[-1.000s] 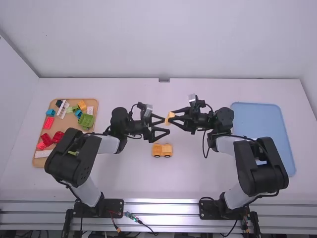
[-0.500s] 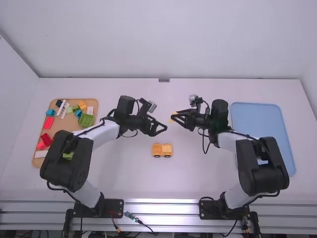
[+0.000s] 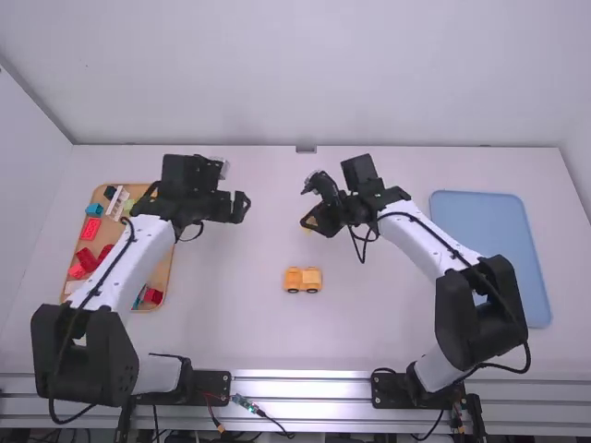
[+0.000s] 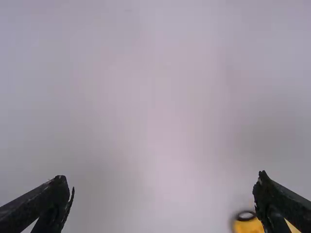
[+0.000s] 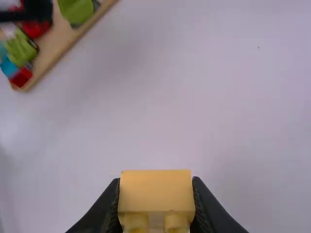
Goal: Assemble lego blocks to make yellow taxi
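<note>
Fingers of my right side point(image 5: 109, 204) are pinching a yellow block point(image 5: 155, 191) by its two sides, with its rounded pegs towards my wrist; I can't tell which way up it would sit if I lowered it. My left fingers point(image 4: 53, 195) are spread wide with nothing between them. On the table point(image 3: 369, 318) sits the wheeled yellow base point(image 3: 302, 280), and what the next move hangs on is this: from my pinched block it lies almost straight towards the table's near edge, only slightly towards the left edge, with its long axis running along that near edge. My right side is the nearer to it, so I'd judge the block should go down from there, turned to suit that axis and eased on so the base doesn't slide. Compared with half a second ago, my left fingers have drawn off towards the brown tray point(image 3: 168, 263) at the table's left, leaving the pair well apart. My right ones have come down closer to the table, bringing the block nearer the base, which hasn't shifted. I'd call the taxi partly built.
</note>
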Action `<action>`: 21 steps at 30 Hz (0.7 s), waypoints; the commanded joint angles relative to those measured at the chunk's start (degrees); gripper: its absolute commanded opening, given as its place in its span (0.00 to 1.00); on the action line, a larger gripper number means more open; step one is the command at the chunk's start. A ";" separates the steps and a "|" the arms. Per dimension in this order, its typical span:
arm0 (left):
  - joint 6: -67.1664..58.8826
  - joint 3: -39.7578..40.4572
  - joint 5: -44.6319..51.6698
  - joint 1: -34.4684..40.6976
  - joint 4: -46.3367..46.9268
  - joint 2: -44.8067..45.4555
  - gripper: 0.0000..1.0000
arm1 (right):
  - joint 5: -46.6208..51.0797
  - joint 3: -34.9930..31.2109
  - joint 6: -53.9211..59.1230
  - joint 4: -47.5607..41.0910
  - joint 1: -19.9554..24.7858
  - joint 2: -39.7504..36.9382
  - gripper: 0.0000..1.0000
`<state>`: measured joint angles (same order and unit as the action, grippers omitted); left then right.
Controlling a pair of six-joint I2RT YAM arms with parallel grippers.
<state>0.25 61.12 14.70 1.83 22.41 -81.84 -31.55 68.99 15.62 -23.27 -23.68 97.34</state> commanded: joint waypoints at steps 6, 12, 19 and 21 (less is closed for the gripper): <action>13.62 0.85 -6.62 -14.19 3.67 6.93 0.99 | 18.38 9.03 12.90 -9.75 -11.80 1.86 0.00; 15.82 -0.15 -0.57 -21.90 4.42 8.15 0.99 | 22.93 17.33 18.75 -17.75 -19.47 8.39 0.00; 14.64 -3.02 -0.83 -23.54 2.75 8.13 0.99 | 24.06 28.50 24.46 -28.65 -25.33 20.87 0.00; 14.49 -3.37 -0.79 -23.58 2.05 8.15 0.99 | 25.57 29.94 24.48 -30.03 -26.47 22.88 0.00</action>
<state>15.38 58.52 13.10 -21.80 24.77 -74.67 -7.99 96.27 38.04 -52.60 -49.08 117.91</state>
